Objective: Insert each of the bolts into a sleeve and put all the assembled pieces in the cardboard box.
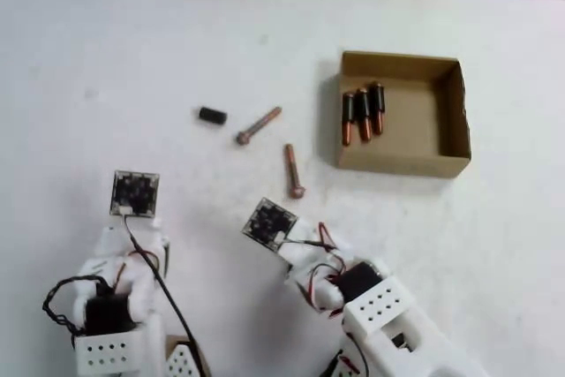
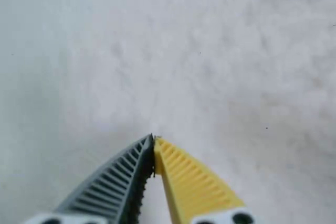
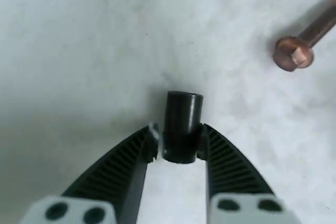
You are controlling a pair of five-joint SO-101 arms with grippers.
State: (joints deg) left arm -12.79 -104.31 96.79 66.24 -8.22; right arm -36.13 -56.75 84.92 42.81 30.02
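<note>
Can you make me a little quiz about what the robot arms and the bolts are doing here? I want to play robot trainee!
1. True or false: the right pincer is holding a black sleeve.
2. How many assembled pieces lie in the cardboard box? A) one B) three C) five
3. Fill in the gap: the number of loose bolts lying on the table is ___.

Key: 1 true; 2 B; 3 two.
</note>
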